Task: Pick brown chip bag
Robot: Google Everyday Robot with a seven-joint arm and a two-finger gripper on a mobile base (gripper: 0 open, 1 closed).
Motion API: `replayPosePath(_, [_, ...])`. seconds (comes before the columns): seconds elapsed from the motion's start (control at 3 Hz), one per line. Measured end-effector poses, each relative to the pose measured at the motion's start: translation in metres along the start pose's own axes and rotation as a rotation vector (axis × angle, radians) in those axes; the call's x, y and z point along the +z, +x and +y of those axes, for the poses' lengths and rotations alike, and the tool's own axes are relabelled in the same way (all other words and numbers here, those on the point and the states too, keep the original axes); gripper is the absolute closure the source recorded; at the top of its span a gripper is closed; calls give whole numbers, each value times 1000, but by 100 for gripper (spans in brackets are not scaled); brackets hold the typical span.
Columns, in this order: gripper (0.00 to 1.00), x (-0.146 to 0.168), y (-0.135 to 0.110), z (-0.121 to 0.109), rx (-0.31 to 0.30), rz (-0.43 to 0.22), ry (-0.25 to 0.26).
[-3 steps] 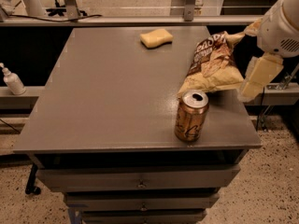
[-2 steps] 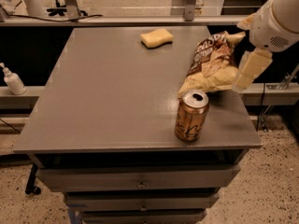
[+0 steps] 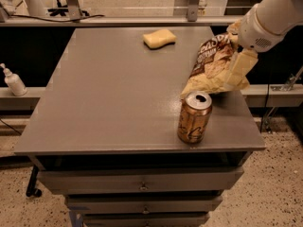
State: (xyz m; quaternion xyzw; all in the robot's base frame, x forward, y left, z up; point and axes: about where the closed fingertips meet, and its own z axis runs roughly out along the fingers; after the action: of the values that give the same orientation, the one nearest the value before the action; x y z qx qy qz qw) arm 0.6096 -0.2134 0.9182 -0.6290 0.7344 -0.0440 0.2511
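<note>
The brown chip bag (image 3: 212, 64) lies crinkled at the right edge of the grey table (image 3: 109, 98), dark brown top toward the back, pale tan part toward the front. My gripper (image 3: 236, 47) comes in from the upper right on a white arm and is open. Its pale yellow fingers (image 3: 242, 66) stand apart at the bag's right side. One finger lies over the bag's tan lower corner, the other near its dark top. The bag rests on the table.
A gold-brown soda can (image 3: 194, 117) stands upright just in front of the bag near the table's front right. A yellow sponge (image 3: 159, 38) lies at the back centre. A white pump bottle (image 3: 13, 81) stands on a ledge at the left. Drawers sit below the tabletop.
My gripper has moved left and down, from beside the table's right edge onto the right side of the chip bag. The bag, can and sponge have not moved.
</note>
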Motion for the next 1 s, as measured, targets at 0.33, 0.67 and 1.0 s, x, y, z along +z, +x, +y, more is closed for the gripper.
replayPosePath(0.33, [18, 25, -4, 1, 40, 6, -79])
replayPosePath(0.67, [40, 42, -3, 5, 83, 21, -132])
replayPosePath(1.0, [64, 48, 0, 6, 116, 32, -155])
